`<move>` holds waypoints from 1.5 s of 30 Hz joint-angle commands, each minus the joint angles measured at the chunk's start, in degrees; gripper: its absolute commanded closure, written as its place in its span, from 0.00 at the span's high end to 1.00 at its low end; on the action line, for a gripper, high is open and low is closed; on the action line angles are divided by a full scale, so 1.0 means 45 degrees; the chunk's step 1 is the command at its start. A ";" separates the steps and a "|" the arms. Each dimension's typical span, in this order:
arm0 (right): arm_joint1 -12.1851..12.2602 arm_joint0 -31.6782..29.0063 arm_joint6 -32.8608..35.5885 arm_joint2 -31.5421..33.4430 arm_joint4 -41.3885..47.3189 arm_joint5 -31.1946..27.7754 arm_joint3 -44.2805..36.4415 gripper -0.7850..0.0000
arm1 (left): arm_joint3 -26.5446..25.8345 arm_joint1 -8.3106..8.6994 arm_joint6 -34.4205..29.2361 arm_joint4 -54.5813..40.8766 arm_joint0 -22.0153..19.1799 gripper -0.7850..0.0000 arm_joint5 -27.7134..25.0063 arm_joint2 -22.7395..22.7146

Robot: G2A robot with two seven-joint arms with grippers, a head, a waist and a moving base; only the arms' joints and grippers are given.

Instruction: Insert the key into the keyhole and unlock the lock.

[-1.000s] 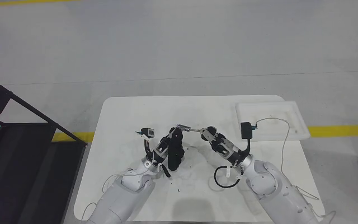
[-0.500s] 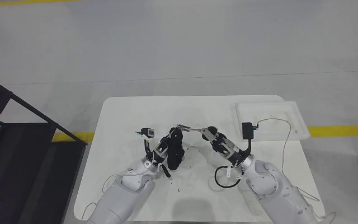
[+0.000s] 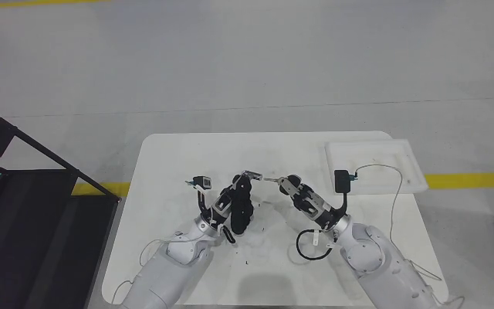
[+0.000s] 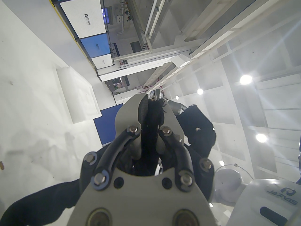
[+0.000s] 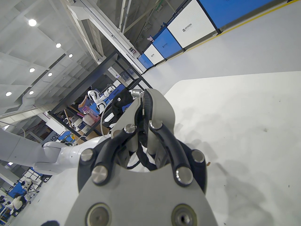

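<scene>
Above the middle of the white table (image 3: 185, 166) the two grippers face each other tip to tip. My left gripper (image 3: 244, 180) is shut on a small silver lock (image 3: 251, 174), whose metal end pokes out past the fingertips (image 4: 156, 93). My right gripper (image 3: 282, 183) is shut on the thin metal key (image 3: 268, 179), which bridges the gap toward the lock. In the right wrist view the key's silver end (image 5: 136, 92) sticks out of the shut fingers (image 5: 150, 102) right against the black-clad left gripper (image 5: 121, 102). Whether the key sits in the keyhole is hidden.
A white tray (image 3: 382, 171) lies at the table's back right corner, with a small black device (image 3: 340, 179) and its cable at its near edge. A black cable loop (image 3: 307, 246) hangs by the right arm. A black frame (image 3: 46, 224) stands left of the table.
The right gripper has edged slightly away from the left one with the key. The left gripper and the lock have stayed in place.
</scene>
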 commanded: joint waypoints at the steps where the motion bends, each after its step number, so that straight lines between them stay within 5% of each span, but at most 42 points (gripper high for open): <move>1: -0.0015 -0.0018 -0.0008 0.0017 -0.0022 0.0007 -0.0012 0.00 | -0.0185 -0.0001 0.0218 0.0375 0.0139 0.00 0.0066 -0.0122; 45: -0.0363 -0.0115 0.0712 0.0104 0.0471 0.0265 -0.0287 0.00 | -0.0525 -0.0019 0.0096 0.0393 0.0444 0.00 0.0225 -0.0426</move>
